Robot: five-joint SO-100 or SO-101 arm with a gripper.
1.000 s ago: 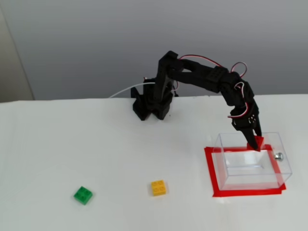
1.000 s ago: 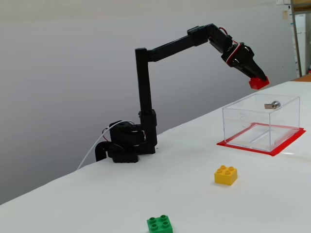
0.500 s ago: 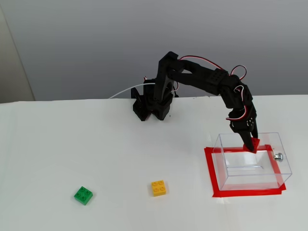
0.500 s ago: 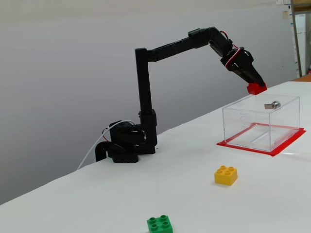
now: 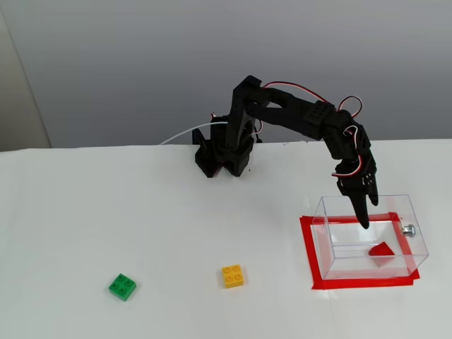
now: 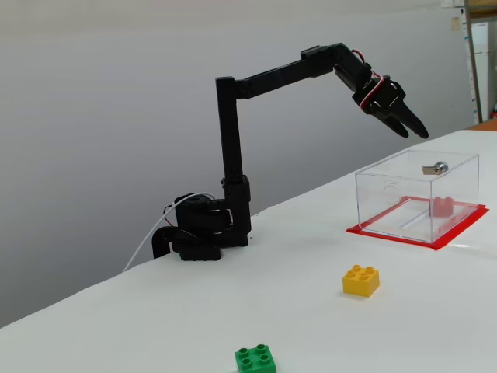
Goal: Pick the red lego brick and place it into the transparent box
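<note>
The red lego brick [image 5: 382, 249] [image 6: 442, 206] lies on the floor of the transparent box [image 5: 332, 233] [image 6: 388, 190], toward its right side in a fixed view. The box stands on a red taped frame, with a small silver knob [image 5: 408, 229] [image 6: 439, 167] on one wall. My gripper [image 5: 363, 220] [image 6: 413, 129] hangs above the box with its jaws open and nothing between them. It points down at the box's opening and is clear of the brick.
A yellow brick [image 5: 233, 275] [image 6: 361, 280] and a green brick [image 5: 122, 286] [image 6: 256, 359] lie on the white table, well away from the box. The arm's black base [image 5: 222, 152] [image 6: 200, 229] stands at the table's back, with a white cable behind it.
The gripper was shut on the red brick above the box. Its jaws have opened and the brick has dropped to the box's floor. The arm barely moved.
</note>
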